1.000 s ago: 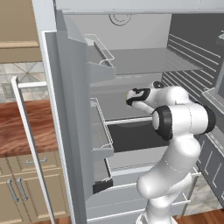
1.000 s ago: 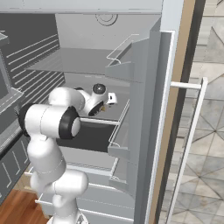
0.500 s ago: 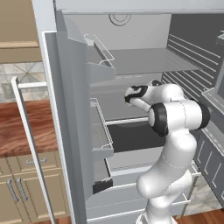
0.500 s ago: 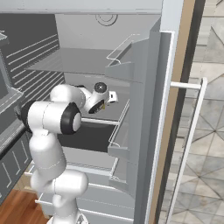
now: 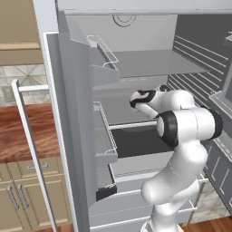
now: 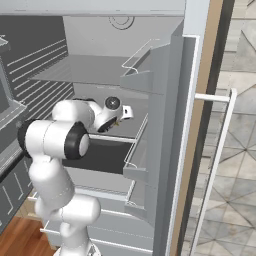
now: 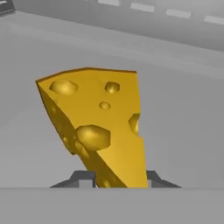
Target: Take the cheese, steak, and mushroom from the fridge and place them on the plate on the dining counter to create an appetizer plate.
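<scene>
A simulated kitchen: the fridge (image 5: 72, 136) stands open, one door swung out to the left in the left base view with wire-fronted racks (image 5: 105, 136) on its inner face and a long bar handle (image 5: 31, 149) on the outer side. In the right base view the other open door (image 6: 170, 150) sits to the right, in front of a pale tiled wall (image 6: 235, 175). Behind the door in the left base view lie a reddish-brown wood counter (image 5: 22, 131) and cream cupboards (image 5: 27, 195). Inside the fridge are grey shelves (image 5: 149, 63) and a dark drawer front (image 5: 136, 140).

The white arm (image 5: 186, 131) reaches in over the middle shelf, hand pointing toward the back wall. In the hand view the cheese (image 7: 103, 127), a yellow-orange wedge with round holes, stands on the grey shelf (image 7: 183, 113) with its narrow end down between the fingers (image 7: 83, 178). The gripper (image 7: 116, 180) has its jaws drawn in against the wedge's lower end, one dark tip showing on each side of it, touching or very nearly so; whether the pinch is firm I cannot tell. The wedge's broad top leans to the left of that view
</scene>
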